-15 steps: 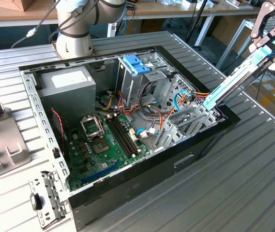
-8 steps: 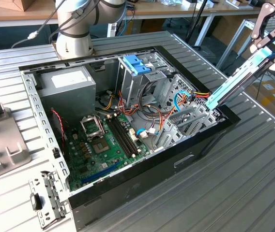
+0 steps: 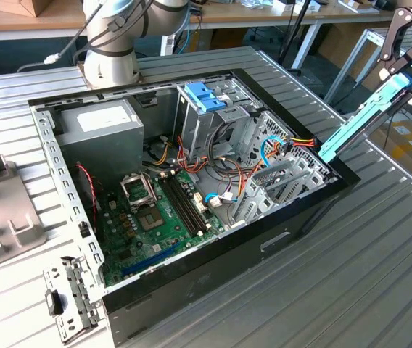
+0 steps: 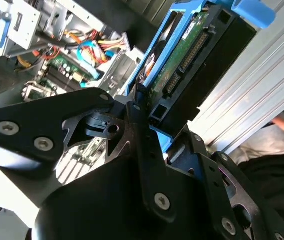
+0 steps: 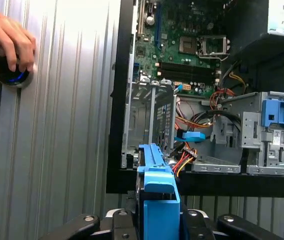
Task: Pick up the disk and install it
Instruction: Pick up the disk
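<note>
ribbed metal bench [image 3: 380, 239] carries open computer case [image 3: 228, 254]; we see the hand [image 3: 407, 76] clamped on the disk [image 3: 358, 123], held tilted, lower end near the case's rim, exterior view's right

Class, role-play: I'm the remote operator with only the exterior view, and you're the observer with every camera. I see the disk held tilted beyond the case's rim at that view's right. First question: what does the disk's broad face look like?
Observer: In the second wrist view the disk, clamped in the pincer, shows a green circuit board with a connector row.
Operator: What lies ahead of its free end?
Observer: In the first wrist view it points over the case's black rim toward a metal drive cage.
Operator: Is anyone nearby?
Observer: Yes, a hand rests on a round dark knob on the table, apart from the case.
</note>
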Motion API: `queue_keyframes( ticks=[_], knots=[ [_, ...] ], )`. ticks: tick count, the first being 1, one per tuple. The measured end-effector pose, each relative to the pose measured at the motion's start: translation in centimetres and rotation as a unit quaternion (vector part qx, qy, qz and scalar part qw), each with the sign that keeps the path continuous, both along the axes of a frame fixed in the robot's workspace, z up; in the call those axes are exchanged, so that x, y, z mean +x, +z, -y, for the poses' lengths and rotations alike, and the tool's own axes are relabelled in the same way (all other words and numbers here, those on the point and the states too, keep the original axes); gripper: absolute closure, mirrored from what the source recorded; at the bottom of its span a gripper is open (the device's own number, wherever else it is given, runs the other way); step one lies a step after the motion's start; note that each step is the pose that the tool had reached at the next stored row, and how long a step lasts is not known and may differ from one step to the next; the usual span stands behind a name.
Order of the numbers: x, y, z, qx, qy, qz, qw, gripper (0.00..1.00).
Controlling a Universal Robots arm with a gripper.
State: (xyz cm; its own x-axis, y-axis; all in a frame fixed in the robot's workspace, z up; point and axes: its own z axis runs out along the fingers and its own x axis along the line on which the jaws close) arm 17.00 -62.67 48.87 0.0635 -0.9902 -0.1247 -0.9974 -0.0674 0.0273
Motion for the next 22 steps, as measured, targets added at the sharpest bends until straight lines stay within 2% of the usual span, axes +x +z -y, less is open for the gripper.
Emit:
queue_keyframes(
  ticks=[2, 3, 6, 7, 8, 9, 10, 11, 12, 16, 19, 22],
  knots=[
    [0.00, -0.01, 0.00, -0.0001, 0.000, 0.0102, 0.99995, 0.63],
    [0.01, -0.03, 0.00, 0.0000, 0.000, 0.0135, 0.99991, 0.63],
    [0.00, -0.03, 0.00, 0.0002, 0.000, 0.0136, 0.99991, 0.63],
    [0.00, -0.02, 0.00, -0.0022, 0.000, 0.0137, 0.99990, 0.63],
    [0.00, -0.02, -0.01, -0.0099, 0.000, 0.0140, 0.99985, 0.63],
    [-0.01, -0.02, 0.00, -0.0238, 0.000, 0.0144, 0.99961, 0.63],
    [-0.01, -0.03, 0.00, -0.0409, 0.000, 0.0148, 0.99906, 0.63],
    [0.00, -0.03, -0.01, -0.0546, 0.000, 0.0150, 0.99840, 0.63],
    [0.00, -0.07, -0.01, -0.0609, -0.002, 0.0151, 0.99803, 0.63],
    [-0.01, -0.19, -0.06, -0.0612, -0.014, 0.0143, 0.99792, 0.63],
    [-0.01, -0.38, -0.08, -0.0617, -0.039, 0.0128, 0.99726, 0.63],
    [-0.06, -0.48, -0.50, -0.0617, -0.043, 0.0125, 0.99710, 0.63]
  ],
)
